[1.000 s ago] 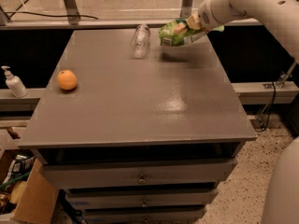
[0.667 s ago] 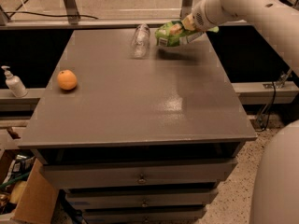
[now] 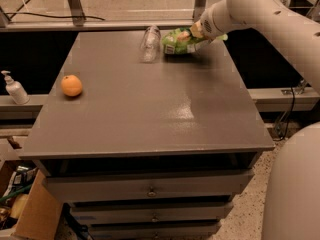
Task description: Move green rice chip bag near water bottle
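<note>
Two things sit close together by the far edge of the bench: the water bottle and the green bag. The water bottle lies on its side near the middle of that far edge. The green bag is just beside it, toward the far right corner. They are very close, and I cannot tell if they touch.

The claw is over the far right part of the bench, at the middle of the bag. It is closed on the bag and pinches it near the middle. The big white arm reaches in from the right edge. A dark shadow lies under the bag, and I cannot tell if the bag rests on the bench or hangs just over it.

An orange sits alone near the left edge, well apart from all this. A white soap bottle stands off the bench, on a ledge past the left edge.

I think the job is almost done, because the bag is already next to the bottle. The step now looks like putting the bag down. Next, the claw needs to set the bag on the bench, open up, let go and lift away. It should go slow, since a bump could make the bottle roll.
</note>
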`<state>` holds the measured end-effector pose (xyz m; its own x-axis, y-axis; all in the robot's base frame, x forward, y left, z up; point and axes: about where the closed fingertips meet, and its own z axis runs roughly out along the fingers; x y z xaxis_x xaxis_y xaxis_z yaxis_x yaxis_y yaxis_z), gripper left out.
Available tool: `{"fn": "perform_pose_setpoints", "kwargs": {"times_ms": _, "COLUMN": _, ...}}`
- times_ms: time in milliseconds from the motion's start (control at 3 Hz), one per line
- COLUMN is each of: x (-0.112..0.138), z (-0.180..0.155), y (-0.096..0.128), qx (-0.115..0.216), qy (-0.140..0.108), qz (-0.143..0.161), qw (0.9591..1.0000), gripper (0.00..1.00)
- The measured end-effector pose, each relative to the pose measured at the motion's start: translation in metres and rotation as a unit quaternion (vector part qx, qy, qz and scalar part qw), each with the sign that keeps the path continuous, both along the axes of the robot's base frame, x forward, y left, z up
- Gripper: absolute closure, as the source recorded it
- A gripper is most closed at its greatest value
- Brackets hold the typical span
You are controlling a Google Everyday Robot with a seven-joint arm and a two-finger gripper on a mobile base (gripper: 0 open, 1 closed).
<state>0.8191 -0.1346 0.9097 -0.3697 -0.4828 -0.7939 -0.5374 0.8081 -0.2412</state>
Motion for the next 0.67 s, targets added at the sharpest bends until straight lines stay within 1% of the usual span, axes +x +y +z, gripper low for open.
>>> {"fn": "perform_pose_setpoints", "kwargs": {"times_ms": 333, "x": -0.0039, "z": -0.0092, "y": 0.0079, "qx": 0.006, "qy": 0.01, "qz": 0.003, "qw": 0.9999, "gripper": 1.0}}
{"fn": "perform_pose_setpoints", "kwargs": {"times_ms": 667, "x": -0.0065, "z": -0.0179, "y": 0.0114, "qx": 0.006, "qy": 0.023, "qz": 0.004, "qw": 0.9997, "gripper": 0.84}}
